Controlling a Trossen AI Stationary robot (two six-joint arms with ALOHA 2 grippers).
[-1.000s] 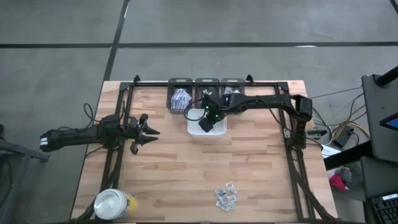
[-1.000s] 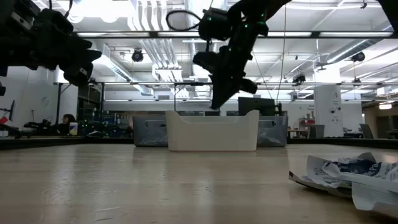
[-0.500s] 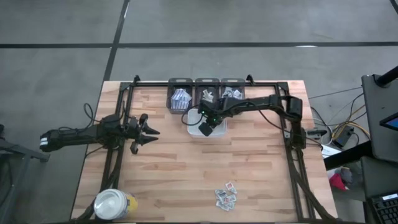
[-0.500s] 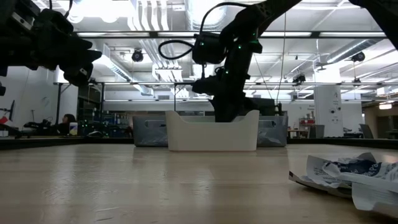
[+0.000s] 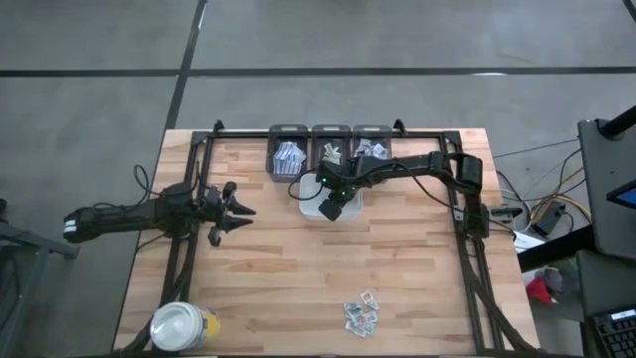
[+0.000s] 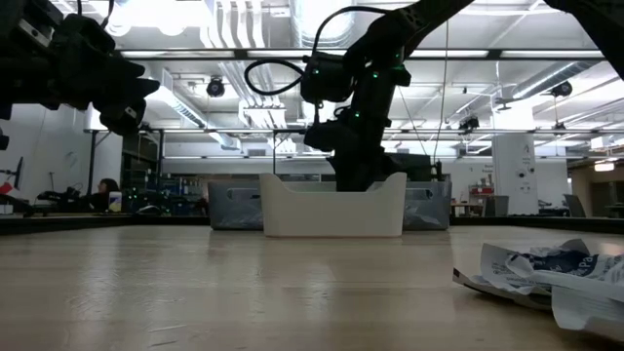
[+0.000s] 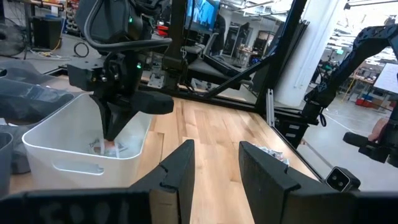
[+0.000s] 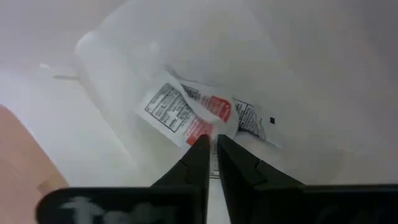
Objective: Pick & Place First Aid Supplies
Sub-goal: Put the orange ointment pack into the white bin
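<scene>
While the left gripper (image 5: pixel 231 210) waits open, the right gripper (image 8: pixel 210 148), lowered into the white tray (image 7: pixel 65 144), apparently begins parting to release a packet (image 8: pixel 186 115); next, withdraw upward.

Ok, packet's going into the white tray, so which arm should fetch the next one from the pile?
Probably right. The right hand is down in the white tray over a packet, but its side holds the loose pile. The left hand waits at the table's far left.
</scene>
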